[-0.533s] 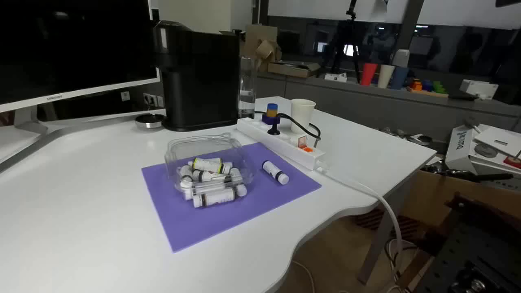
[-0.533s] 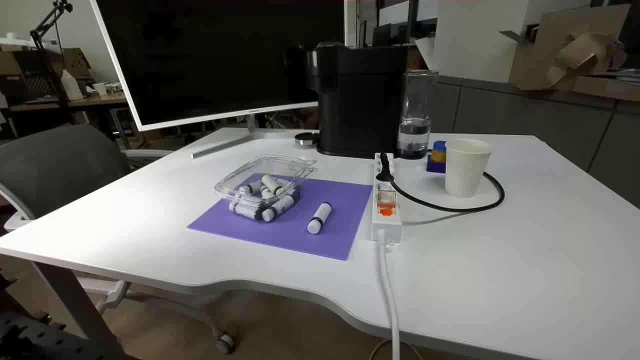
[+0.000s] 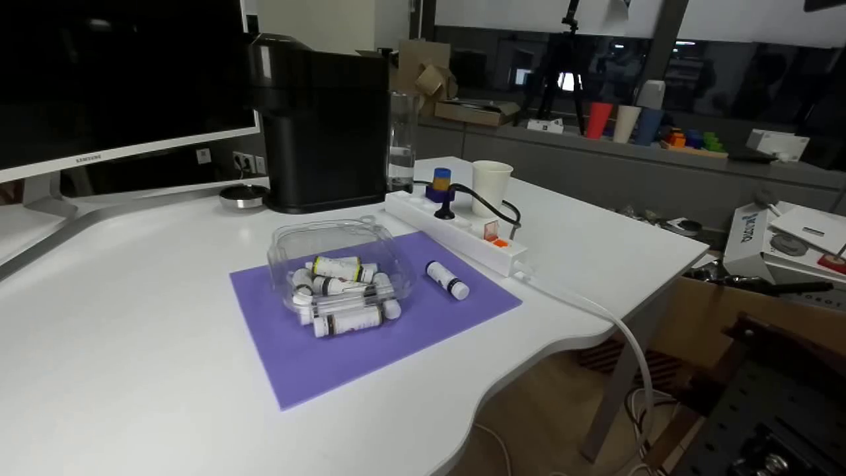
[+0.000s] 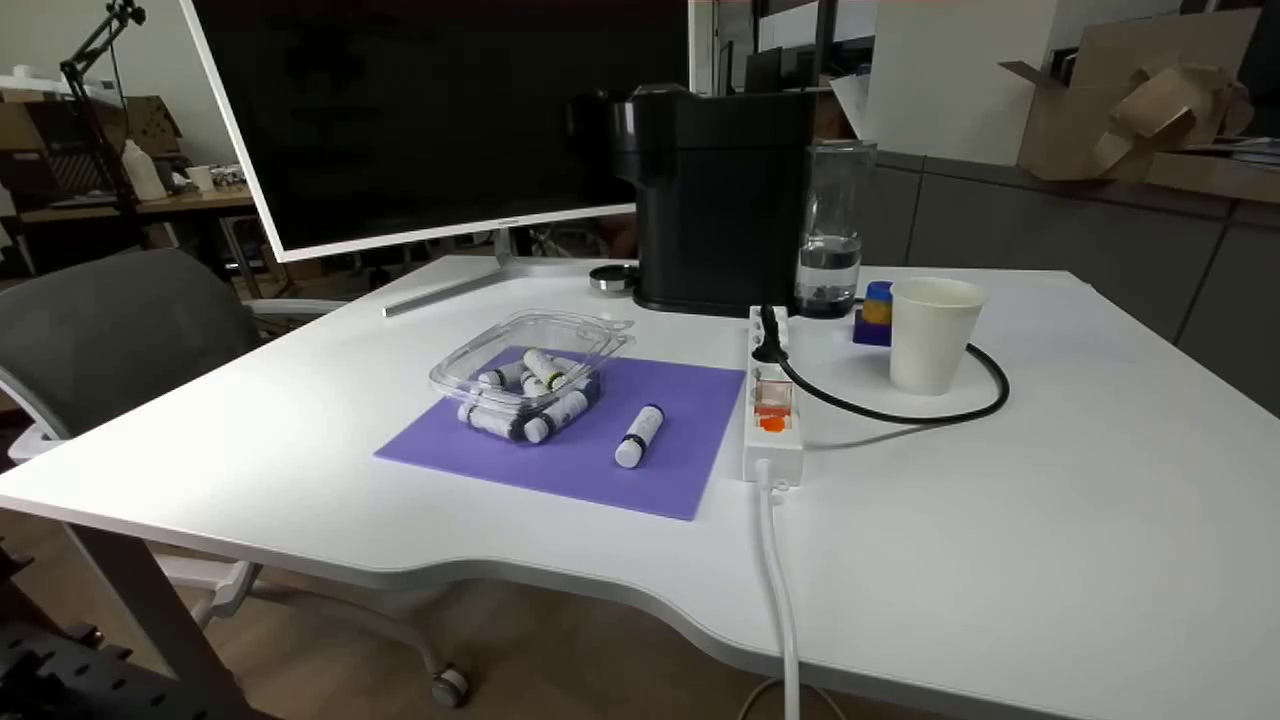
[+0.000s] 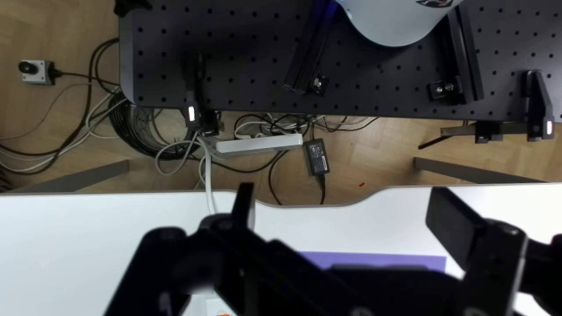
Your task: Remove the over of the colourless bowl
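A transparent plastic bowl point(image 3: 294, 248) stands on a purple mat point(image 3: 310, 377). It shows in both exterior views point(image 4: 470, 368), and several white tubes with dark bands point(image 3: 357, 320) show inside it. A transparent lid point(image 3: 330, 230) seems to lie over its top, with a small tab at the back; where lid and bowl meet is hard to see. My gripper point(image 5: 342, 206) shows only in the wrist view. Its fingers are wide apart with nothing between them, high over the table's front edge. The bowl is hidden behind the gripper body there; only a strip of the mat point(image 5: 373, 259) shows.
A loose white tube point(image 3: 448, 280) lies on the mat beside the bowl. A white power strip point(image 4: 772, 445) with a cable stands next to the mat. A paper cup point(image 4: 930, 335), a black machine point(image 4: 725, 210) and a monitor point(image 4: 450, 120) stand farther back.
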Motion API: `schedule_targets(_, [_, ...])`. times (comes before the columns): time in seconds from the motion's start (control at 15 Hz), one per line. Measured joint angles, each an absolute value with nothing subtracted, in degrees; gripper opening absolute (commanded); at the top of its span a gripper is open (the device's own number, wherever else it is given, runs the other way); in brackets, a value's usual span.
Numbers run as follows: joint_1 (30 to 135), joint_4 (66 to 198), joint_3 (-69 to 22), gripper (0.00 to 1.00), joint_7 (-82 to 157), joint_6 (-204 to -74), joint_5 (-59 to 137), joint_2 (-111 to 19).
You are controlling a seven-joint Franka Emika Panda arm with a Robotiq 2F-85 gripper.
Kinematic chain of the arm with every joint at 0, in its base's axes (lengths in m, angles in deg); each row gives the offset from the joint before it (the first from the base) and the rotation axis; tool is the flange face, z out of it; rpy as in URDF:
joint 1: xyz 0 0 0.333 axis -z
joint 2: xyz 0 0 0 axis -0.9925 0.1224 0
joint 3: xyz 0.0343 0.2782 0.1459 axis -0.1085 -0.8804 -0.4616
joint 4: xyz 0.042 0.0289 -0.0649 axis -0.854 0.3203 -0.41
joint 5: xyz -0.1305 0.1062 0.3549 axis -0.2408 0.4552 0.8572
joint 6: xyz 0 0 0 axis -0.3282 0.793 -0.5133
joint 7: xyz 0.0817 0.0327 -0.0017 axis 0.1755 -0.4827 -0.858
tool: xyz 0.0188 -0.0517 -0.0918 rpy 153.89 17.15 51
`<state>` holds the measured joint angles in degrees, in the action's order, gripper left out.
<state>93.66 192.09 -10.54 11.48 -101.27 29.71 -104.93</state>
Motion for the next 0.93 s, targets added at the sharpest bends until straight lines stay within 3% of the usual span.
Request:
schedule_targets(0.53, [93.65,192.1,-10.54,1.0,11.52,-102.65,29.74,-104.49])
schedule_targets(0.93, [91.2,192.01,-11.5,1.0,11.8,-121.5,30.96,-95.64])
